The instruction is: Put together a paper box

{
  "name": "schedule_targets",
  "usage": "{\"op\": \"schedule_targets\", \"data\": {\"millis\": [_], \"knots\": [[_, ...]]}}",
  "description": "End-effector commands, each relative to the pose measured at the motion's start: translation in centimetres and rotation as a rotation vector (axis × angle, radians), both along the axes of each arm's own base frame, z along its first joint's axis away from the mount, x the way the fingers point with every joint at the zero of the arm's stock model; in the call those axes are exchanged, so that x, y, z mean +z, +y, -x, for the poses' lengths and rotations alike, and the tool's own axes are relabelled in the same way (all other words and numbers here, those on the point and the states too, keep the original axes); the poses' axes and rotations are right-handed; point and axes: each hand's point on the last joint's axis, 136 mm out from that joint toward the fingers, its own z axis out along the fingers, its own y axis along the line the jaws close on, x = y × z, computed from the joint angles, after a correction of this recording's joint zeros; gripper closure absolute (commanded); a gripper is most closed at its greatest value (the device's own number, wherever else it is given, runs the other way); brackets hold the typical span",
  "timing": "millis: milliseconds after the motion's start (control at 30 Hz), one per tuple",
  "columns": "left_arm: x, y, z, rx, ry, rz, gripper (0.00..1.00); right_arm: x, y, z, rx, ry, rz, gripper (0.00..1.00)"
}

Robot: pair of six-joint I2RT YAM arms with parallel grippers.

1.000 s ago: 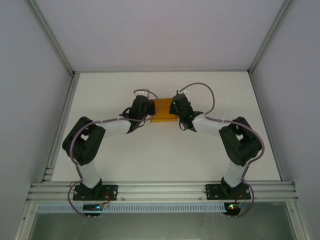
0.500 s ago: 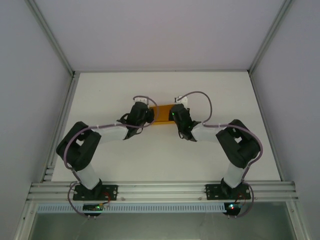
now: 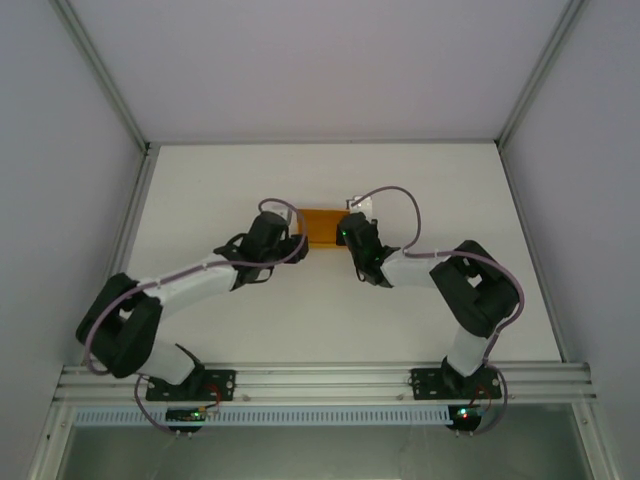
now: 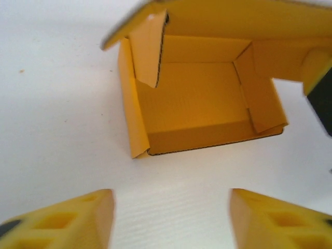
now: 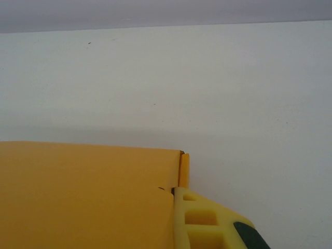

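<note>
On the table (image 3: 300,310), the orange paper box (image 4: 192,98) lies half-folded, left gripper (image 4: 171,220) spread clear, right gripper (image 5: 175,212) pinching its top flap.

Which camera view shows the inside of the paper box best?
The left wrist view: the paper box lies open toward it, with floor, walls and flaps visible. The top external view shows it small, from above. The right wrist view shows one outer panel.

The paper box (image 3: 322,224) is plain orange-yellow card and lies at the far middle of the white worktop (image 3: 330,310). It is half built: a shallow open tray with its walls up, corner flaps folded inward and the lid flap lifted above the opening.
</note>
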Motion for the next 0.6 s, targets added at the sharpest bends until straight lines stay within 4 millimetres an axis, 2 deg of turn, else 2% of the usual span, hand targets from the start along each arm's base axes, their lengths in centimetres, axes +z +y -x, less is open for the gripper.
{"op": "schedule_targets", "data": {"millis": [0, 33, 133, 200, 267, 367, 433, 567], "knots": [[5.0, 1.2, -0.4, 0.041, -0.045, -0.017, 0.14, -6.7, -1.1, 3.1, 0.061, 0.199, 0.168, 1.0], [6.2, 1.7, -0.7, 0.056, -0.053, -0.009, 0.0, -6.8, -1.1, 3.1, 0.062, 0.201, 0.169, 1.0], [8.6, 2.9, -2.3, 0.093, -0.025, 0.074, 0.0, -7.0, -1.2, 3.2, 0.066, 0.208, 0.174, 1.0], [9.1, 3.7, -4.2, 0.113, -0.001, 0.122, 0.0, -7.0, -1.2, 3.3, 0.069, 0.209, 0.18, 1.0], [9.1, 3.6, -6.5, 0.089, 0.031, 0.161, 0.0, -7.3, -1.0, 3.3, 0.079, 0.213, 0.183, 1.0], [7.9, 2.0, -9.7, 0.011, 0.118, 0.266, 0.0, -7.6, -0.7, 3.2, 0.094, 0.219, 0.183, 1.0], [6.3, 0.8, -11.2, -0.049, 0.211, 0.337, 0.0, -7.6, -0.6, 3.1, 0.096, 0.219, 0.182, 1.0], [2.6, -0.2, -12.3, -0.085, 0.352, 0.391, 0.0, -7.8, -0.7, 3.2, 0.096, 0.221, 0.185, 1.0]]}}
